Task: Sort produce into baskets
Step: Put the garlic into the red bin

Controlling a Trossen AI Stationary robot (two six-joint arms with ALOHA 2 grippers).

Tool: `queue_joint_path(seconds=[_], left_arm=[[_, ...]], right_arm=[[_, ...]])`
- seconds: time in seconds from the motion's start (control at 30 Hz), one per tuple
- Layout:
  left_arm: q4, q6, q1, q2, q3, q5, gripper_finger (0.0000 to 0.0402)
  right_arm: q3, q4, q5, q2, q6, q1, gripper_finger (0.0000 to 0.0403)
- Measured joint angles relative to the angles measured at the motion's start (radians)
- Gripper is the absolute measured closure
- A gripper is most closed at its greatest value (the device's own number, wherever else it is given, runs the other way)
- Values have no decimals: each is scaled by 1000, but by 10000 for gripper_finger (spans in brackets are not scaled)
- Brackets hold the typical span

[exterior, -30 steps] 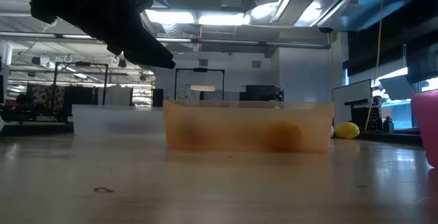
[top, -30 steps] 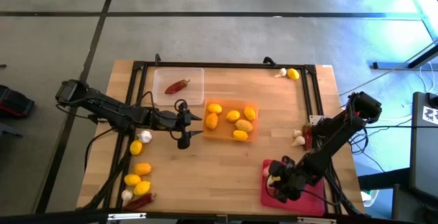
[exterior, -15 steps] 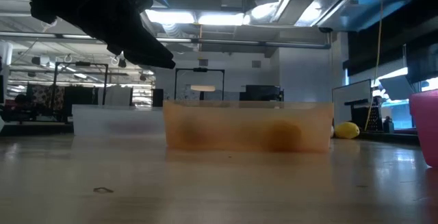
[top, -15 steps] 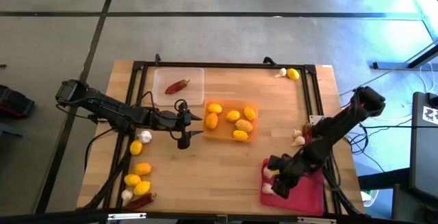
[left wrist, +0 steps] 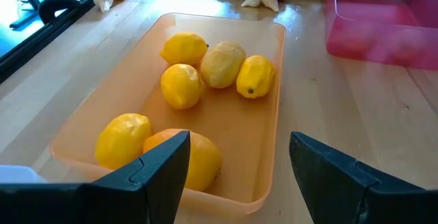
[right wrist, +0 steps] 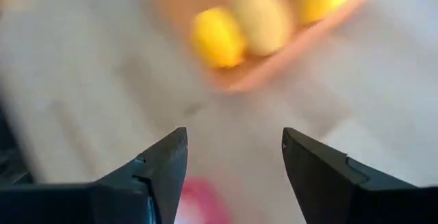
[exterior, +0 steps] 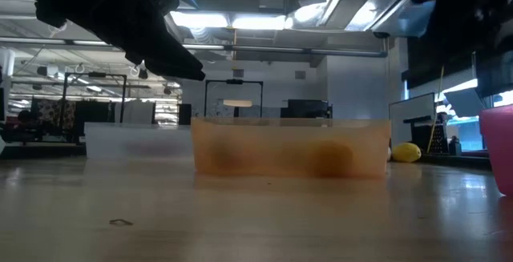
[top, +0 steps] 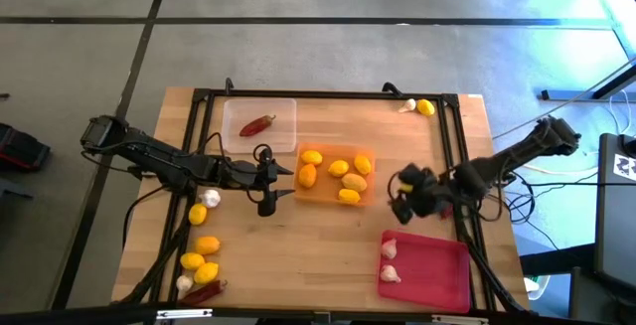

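The orange tray (top: pixel 336 176) holds several lemons (left wrist: pixel 222 63). The clear tray (top: pixel 259 124) holds one dark red chili (top: pixel 257 124). The red-pink tray (top: pixel 427 275) holds two garlic bulbs (top: pixel 390 261) at its left end. My left gripper (top: pixel 286 182) is open and empty, just left of the orange tray, its fingers (left wrist: pixel 157 169) pointing at it. My right gripper (top: pixel 399 196) is open and empty, above the table between the orange tray and the red-pink tray, facing the orange tray (right wrist: pixel 274 18).
Loose lemons (top: pixel 202 255), garlic (top: pixel 211 197) and a chili (top: pixel 204 292) lie at the table's near left. A lemon (top: pixel 425 107) and a garlic bulb (top: pixel 407 104) lie at the far right. A black frame (top: pixel 452 136) runs around the table top.
My right gripper has left the red-pink tray and gone toward the table's far edge, to a spot beside the orange tray. The two garlic bulbs stay lying in the red-pink tray's left end.
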Motion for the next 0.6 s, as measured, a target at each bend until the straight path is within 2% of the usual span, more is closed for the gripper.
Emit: queue_joint_path(seconds=[0.1,0.37,0.6], left_arm=[[-2,0,0,0,0,0,155],[-4,-1,0,0,0,0,155],[-19,-9,0,0,0,0,155]], right_arm=[[0,-113,5,-13,-8,-66,174],[-1,-406,-84,12,-12,-163,174],[-2,-430,-138,53,9,-168,174]])
